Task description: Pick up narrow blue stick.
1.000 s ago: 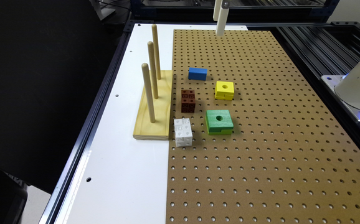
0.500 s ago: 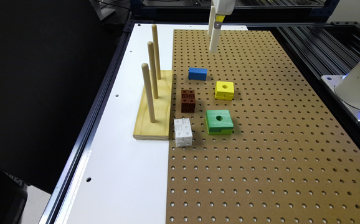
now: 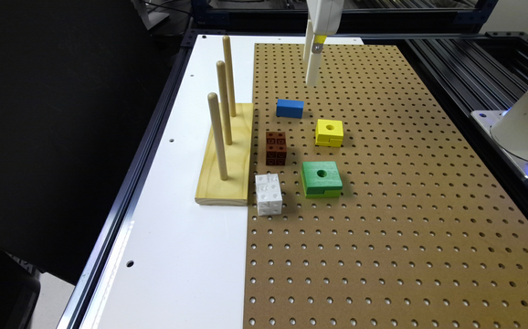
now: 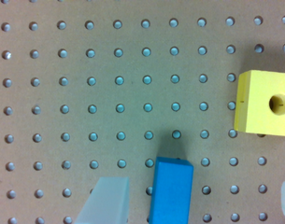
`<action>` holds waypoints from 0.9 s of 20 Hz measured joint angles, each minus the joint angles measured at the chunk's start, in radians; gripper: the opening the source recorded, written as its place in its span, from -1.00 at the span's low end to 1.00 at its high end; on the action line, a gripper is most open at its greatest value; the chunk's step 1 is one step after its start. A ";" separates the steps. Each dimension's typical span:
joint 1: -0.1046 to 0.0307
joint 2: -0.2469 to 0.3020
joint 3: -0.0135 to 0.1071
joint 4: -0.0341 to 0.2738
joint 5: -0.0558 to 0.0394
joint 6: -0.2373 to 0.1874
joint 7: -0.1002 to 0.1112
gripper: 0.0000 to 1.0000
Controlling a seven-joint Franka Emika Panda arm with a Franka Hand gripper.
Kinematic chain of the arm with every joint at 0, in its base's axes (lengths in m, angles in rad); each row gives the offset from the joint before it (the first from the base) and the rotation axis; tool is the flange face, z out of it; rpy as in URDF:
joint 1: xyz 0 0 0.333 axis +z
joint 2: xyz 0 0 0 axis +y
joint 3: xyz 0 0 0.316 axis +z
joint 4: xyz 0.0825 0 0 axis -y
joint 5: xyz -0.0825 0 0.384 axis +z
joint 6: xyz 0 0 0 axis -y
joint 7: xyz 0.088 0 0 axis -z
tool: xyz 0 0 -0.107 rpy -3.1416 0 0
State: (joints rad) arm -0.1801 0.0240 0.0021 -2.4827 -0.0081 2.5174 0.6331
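End effector (image 3: 312,75) wide open, nothing held, hovering w/ narrow blue stick (image 4: 171,190) between fingers (image 4: 106,200). Yellow block (image 3: 329,132) near stick's 4 o'clock on pegboard worktop (image 3: 382,205); open room beyond.

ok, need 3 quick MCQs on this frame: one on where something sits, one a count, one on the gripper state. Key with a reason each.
1. In the exterior view, what lies nearest the narrow blue stick on that view's right?
A. yellow block
B. white block
C. green block

2. How many pegs stand on the wooden base?
A. two
B. three
C. four

3. How does the gripper stand?
A. shut on the stick
B. open, above the board, not touching the stick
C. shut on the yellow block

Key:
1 A, the yellow block sits just right of the stick and a bit nearer the camera.
2 B, three upright pegs in a row.
3 B, the wrist view shows one finger beside the stick with a gap, and the other far off at the frame's edge.
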 joint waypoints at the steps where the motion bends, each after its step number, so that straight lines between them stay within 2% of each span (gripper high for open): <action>1: 0.000 0.000 0.000 0.000 0.0000 0.000 0.000 1.00; 6: 0.000 0.015 0.000 -0.001 0.0000 0.009 0.000 1.00; 10: 0.000 0.092 0.000 -0.001 0.0000 0.085 0.000 1.00; 12: 0.000 0.110 0.000 0.000 0.0000 0.105 0.000 1.00; 18: 0.000 0.114 0.000 0.001 0.0000 0.110 0.000 1.00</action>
State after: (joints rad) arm -0.1803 0.1380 0.0021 -2.4816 -0.0081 2.6270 0.6329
